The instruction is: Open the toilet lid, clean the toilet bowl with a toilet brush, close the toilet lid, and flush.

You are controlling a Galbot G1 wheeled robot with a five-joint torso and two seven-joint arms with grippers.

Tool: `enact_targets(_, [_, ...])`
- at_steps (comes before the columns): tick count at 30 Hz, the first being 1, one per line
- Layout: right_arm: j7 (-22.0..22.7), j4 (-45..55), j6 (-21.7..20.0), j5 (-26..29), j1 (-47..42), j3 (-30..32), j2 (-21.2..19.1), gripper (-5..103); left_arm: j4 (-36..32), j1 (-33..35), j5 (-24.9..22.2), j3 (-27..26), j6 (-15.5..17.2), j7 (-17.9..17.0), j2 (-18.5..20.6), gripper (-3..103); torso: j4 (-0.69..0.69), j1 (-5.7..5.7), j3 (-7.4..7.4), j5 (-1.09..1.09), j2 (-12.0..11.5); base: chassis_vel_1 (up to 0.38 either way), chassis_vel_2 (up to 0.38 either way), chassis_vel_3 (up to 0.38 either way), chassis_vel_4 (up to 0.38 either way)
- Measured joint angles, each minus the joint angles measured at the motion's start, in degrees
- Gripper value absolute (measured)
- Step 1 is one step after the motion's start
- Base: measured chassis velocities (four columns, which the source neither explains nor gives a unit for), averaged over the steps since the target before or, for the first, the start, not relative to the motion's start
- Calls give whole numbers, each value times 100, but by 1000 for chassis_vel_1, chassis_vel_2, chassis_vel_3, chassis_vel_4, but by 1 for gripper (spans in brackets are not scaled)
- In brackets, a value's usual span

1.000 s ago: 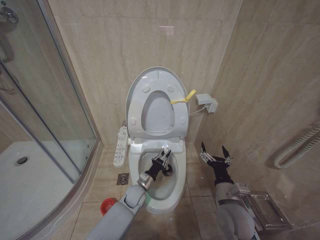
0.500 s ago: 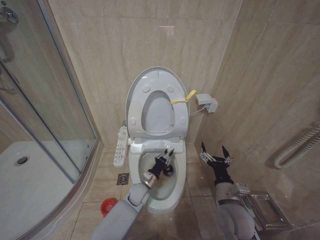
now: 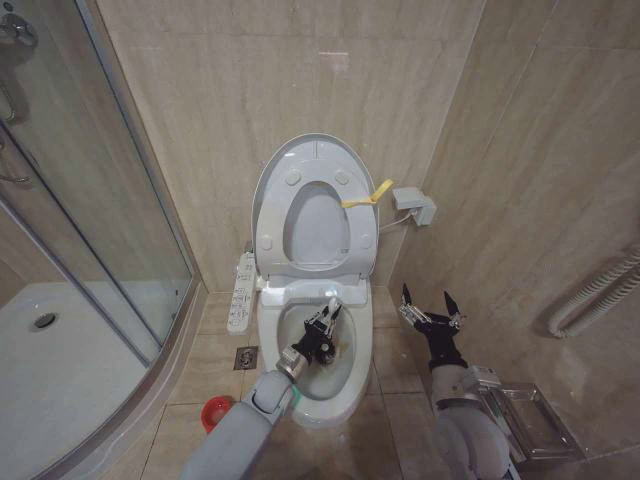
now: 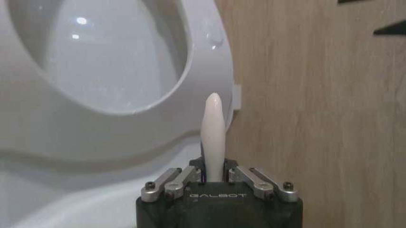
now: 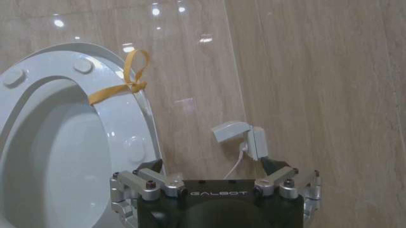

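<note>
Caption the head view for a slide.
Left claw scrubs the toilet bowl with the toilet brush; toilet lid raised, right claw open alongside.

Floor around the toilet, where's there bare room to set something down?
Bare tile lies between the toilet bowl and the right gripper, which hangs open, and in front of the bowl. The strip between bowl and shower enclosure is crowded by the drain and red cup holder. The left gripper holds the toilet brush inside the bowl.
</note>
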Motion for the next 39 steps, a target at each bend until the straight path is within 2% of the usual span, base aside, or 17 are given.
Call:
enact_targets(2, [0,0,0,0,0,0,0,100,-139,4,1,23,29,-32,0,19,0,0,0,0,0,0,0,0,0])
enact_targets(4, [0,0,0,0,0,0,0,100,-732,97,-6,180,164,-109,4,19,-2,0,0,0,0,0,0,0,0])
enact_targets(6, [0,0,0,0,0,0,0,100,-802,115,-6,221,172,-96,4,19,-1,0,-1,0,0,0,0,0,0])
enact_targets(10, [0,0,0,0,0,0,0,100,-384,53,62,171,61,-27,-4,19,-1,0,0,0,0,0,0,0,0])
enact_targets(12, [0,0,0,0,0,0,0,100,102,-87,140,76,-11,-2,-5,19,1,0,0,0,0,0,0,0,0])
enact_targets(16, [0,0,0,0,0,0,0,100,425,-259,231,-64,-83,-23,-47,19,0,0,0,0,0,0,0,0,0])
enact_targets(20, [0,0,0,0,0,0,0,100,214,-256,197,-67,-66,-57,-10,19,-1,0,0,0,0,0,0,0,0])
enact_targets(24, [0,0,0,0,0,0,0,100,-549,-21,62,97,71,-89,97,19,-2,0,0,0,0,0,0,0,0])
enact_targets(27, [0,0,0,0,0,0,0,100,-669,84,51,174,89,-73,118,19,-2,0,-1,0,0,0,0,0,0])
enact_targets(35, [0,0,0,0,0,0,0,100,-99,55,176,282,-76,-49,249,19,0,0,-1,0,0,0,0,0,0])
enact_targets(39, [0,0,0,0,0,0,0,100,47,-53,265,119,-81,-80,264,19,1,0,0,0,0,0,0,0,0])
